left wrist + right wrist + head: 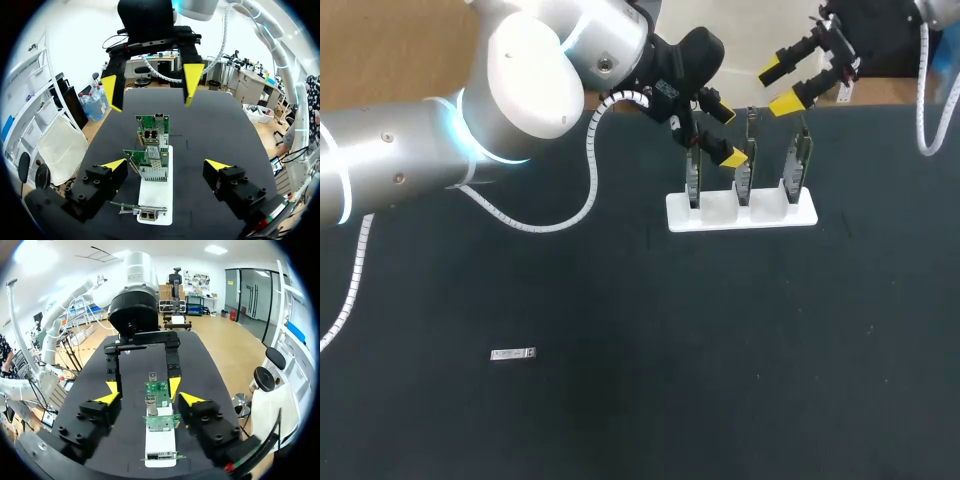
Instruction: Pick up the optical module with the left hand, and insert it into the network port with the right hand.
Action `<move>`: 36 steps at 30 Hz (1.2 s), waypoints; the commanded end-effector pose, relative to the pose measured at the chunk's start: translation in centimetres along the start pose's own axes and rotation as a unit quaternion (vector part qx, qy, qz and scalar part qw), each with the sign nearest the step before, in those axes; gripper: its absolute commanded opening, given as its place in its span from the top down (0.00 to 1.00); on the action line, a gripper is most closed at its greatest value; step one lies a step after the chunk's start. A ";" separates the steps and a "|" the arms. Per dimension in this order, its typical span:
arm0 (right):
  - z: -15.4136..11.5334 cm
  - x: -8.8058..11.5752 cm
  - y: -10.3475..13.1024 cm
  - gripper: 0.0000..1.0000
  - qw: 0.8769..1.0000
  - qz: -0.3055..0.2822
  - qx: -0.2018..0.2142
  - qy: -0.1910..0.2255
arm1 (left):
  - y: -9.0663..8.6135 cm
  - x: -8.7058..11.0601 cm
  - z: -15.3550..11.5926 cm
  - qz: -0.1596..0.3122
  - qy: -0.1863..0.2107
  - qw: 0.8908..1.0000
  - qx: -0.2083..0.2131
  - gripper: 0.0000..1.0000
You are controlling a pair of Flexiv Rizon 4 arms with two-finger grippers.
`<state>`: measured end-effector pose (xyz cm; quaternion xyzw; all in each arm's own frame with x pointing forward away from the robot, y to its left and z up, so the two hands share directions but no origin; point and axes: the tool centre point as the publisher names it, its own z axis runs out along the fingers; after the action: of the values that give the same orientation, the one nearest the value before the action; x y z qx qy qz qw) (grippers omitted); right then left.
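Observation:
The optical module point(513, 353) sticks up from the middle network card's port; a small silver bar lies alone on the black table's near left, far from both grippers. Three green network cards point(745, 175) stand upright in a white holder point(740, 215) at the back. My left gripper point(725, 133) hangs open just above the left and middle cards, holding nothing. In the left wrist view its fingers point(166, 165) straddle the cards point(150, 155), with metal ports facing it, without touching. My right gripper point(778, 87) is open and empty, raised behind the holder's right end. In the right wrist view, right gripper point(150, 398) has the cards point(159, 405) ahead.
The white holder point(155, 192) runs lengthwise between the two grippers, which face each other over it point(160, 442). My left arm's white cable point(575, 215) droops onto the mat left of the holder. Black mat covers the table.

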<state>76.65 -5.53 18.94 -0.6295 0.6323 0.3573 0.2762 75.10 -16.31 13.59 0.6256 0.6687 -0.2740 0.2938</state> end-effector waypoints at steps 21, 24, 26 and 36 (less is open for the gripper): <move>1.9 -1.1 -0.5 1.00 1.000 -0.007 -0.004 0.015 | 0.1 -0.1 0.1 -0.001 0.002 1.000 0.001 0.00; 2.1 -1.0 -0.6 1.00 1.000 -0.004 -0.004 0.018 | 0.1 -0.1 0.1 -0.001 0.002 1.000 0.001 0.00; 2.1 -0.9 -0.6 1.00 1.000 -0.003 -0.004 0.019 | 0.1 -0.1 0.1 -0.001 0.002 1.000 0.001 0.00; 2.5 -0.5 -0.6 1.00 1.000 0.003 -0.004 0.024 | 0.1 -0.1 0.1 -0.001 0.002 1.000 0.001 0.00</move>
<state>76.98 -3.34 17.99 -0.6371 0.6387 0.3458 0.2581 75.10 -16.31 13.59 0.6256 0.6687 -0.2740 0.2938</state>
